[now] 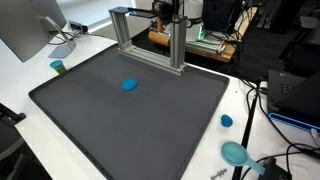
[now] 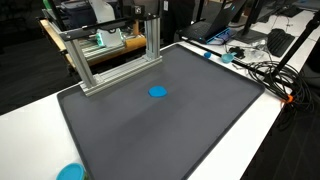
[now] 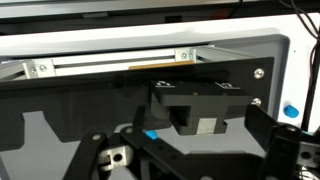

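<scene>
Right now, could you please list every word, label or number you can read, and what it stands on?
None can be read.
The mat, blue disc and frame show no lettering.
Anything on the monitor is too blurred to read.

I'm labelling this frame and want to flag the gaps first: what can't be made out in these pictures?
- Gripper: its fingertips are cut off by the bottom edge of the wrist view.
- Blue disc: in the wrist view it is mostly hidden behind the gripper's dark body.
- Blue round thing: cut off by the bottom edge in an exterior view.
- Teal item beside the monitor: too small to name.
</scene>
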Available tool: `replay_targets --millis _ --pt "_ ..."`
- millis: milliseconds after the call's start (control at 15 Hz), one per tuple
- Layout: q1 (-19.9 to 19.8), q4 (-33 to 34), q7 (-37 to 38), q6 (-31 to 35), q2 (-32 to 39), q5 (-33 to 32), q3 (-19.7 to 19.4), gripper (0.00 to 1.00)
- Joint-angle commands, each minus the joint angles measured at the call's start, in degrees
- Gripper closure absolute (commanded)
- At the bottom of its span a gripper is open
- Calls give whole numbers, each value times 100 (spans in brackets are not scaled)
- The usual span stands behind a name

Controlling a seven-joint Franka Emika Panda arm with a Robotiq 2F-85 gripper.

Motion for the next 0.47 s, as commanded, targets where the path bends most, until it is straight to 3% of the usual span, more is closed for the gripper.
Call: replay_targets --millis 0,267,333,400 --pt "-262 -274 -448 -149 -752 -60 -398 0" --pt "-619 -298 -937 17 -964 -283 -877 0" --pt "-500 -155 -711 -103 -729 -148 -698 0" --pt "-560 -156 -768 -97 -745 -162 -770 0"
